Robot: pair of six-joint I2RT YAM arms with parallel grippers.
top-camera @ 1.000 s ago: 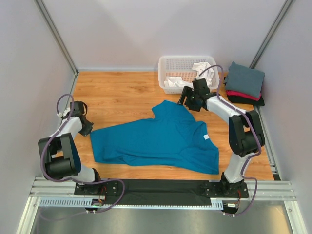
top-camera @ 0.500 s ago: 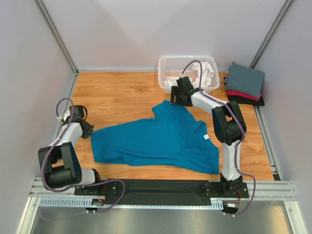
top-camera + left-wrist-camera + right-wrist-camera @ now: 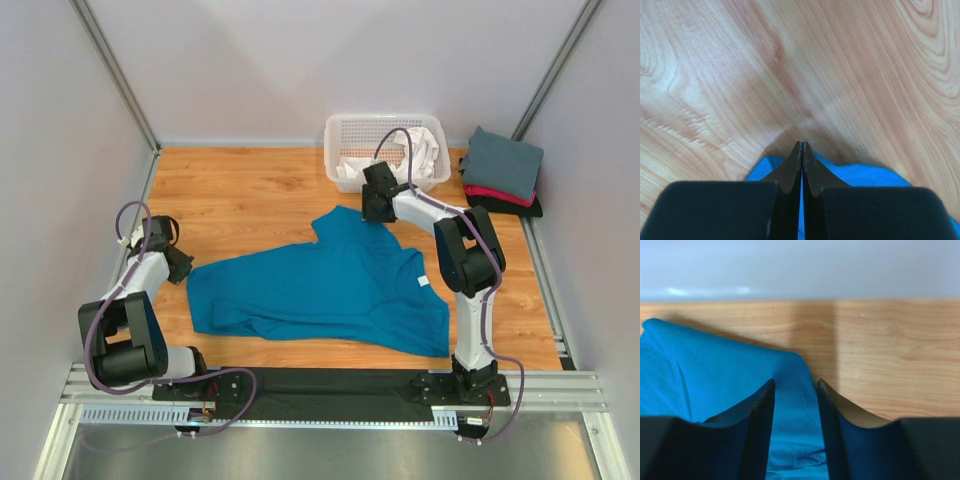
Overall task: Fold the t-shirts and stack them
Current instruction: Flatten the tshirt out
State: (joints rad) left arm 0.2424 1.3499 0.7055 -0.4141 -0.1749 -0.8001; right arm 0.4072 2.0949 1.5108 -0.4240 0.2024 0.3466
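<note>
A large teal t-shirt lies spread and creased on the wooden table, its white neck label at the right. My left gripper sits at the shirt's left corner. In the left wrist view it is shut, with teal cloth tented up around the fingers. My right gripper is low over the far sleeve. Its jaws stand partly open, and a fold of teal cloth runs between them. Folded grey, red-pink and black t-shirts are stacked at the far right.
A white lattice basket stands at the back, just behind the right gripper, with white cloth inside. Grey walls enclose the table on three sides. A black strip runs along the near edge between the arm bases.
The right gripper has come down onto the shirt's far sleeve, and its jaws have narrowed. The left arm shifted slightly and stays shut.
</note>
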